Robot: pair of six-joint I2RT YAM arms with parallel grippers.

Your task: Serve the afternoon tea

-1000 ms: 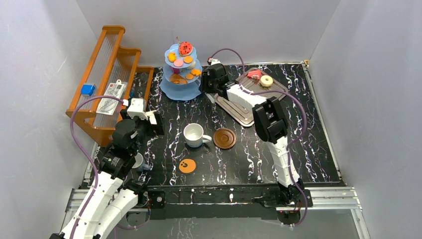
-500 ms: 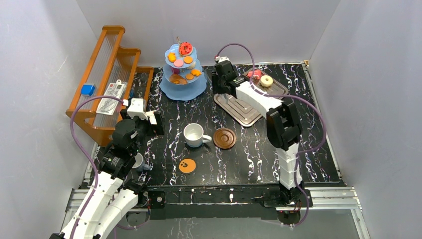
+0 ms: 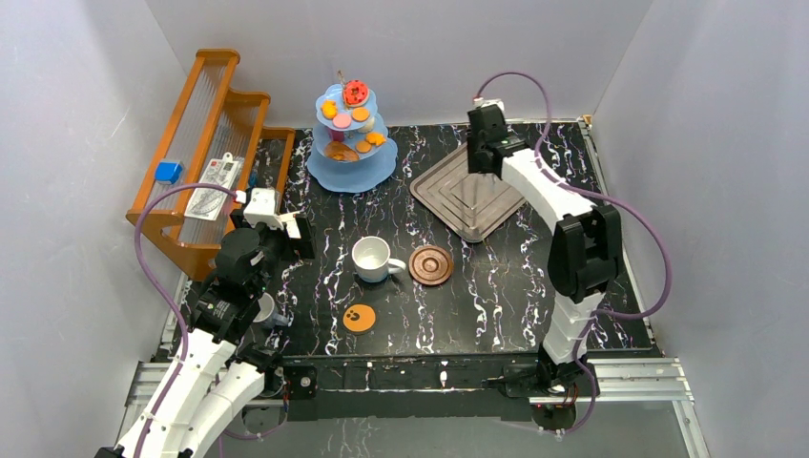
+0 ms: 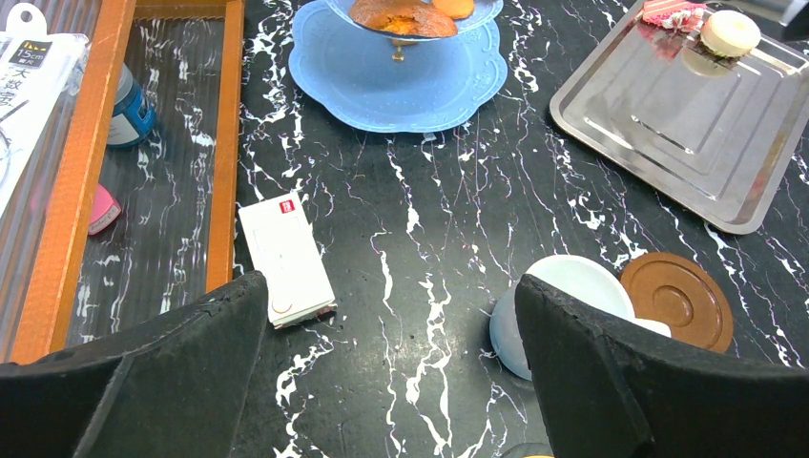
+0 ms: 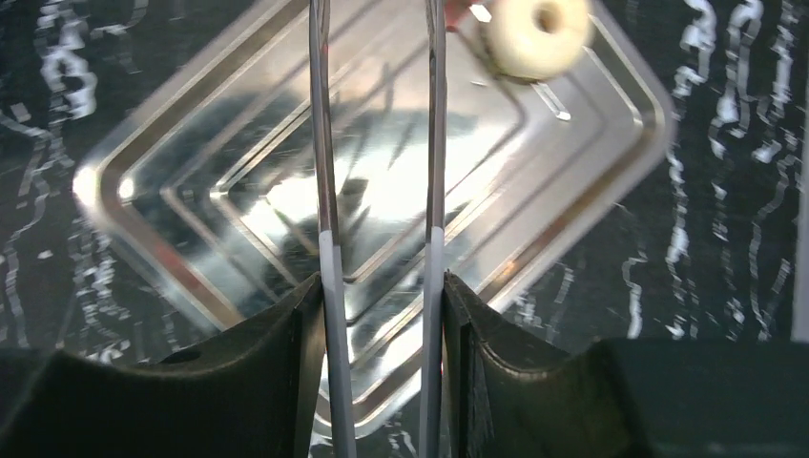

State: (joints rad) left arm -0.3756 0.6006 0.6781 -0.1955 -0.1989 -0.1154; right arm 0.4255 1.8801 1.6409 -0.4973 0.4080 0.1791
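Observation:
The light-blue three-tier stand (image 3: 351, 170) holds several pastries (image 3: 356, 93) at the back. The white donut (image 5: 534, 33) and a red pastry (image 4: 673, 14) lie in the far corner of the silver tray (image 3: 472, 196); my right arm hides them in the top view. My right gripper (image 3: 485, 153) is above that corner, holding metal tongs (image 5: 324, 191) whose tips point at the donut. The white mug (image 3: 370, 256), brown saucer (image 3: 430, 265) and paw-print coaster (image 3: 359, 318) sit mid-table. The grey cup (image 3: 265, 308) is beside my left arm. My left gripper (image 4: 391, 286) is open and empty, left of the mug.
The orange wooden rack (image 3: 205, 153) with small items stands along the left edge. A white box (image 4: 284, 258) lies on the table beside it. White walls enclose the table on three sides.
My right arm has swung right with the tongs, from beside the stand to the tray's far corner, and now covers the donut and red pastry in the top view. The left arm has not moved.

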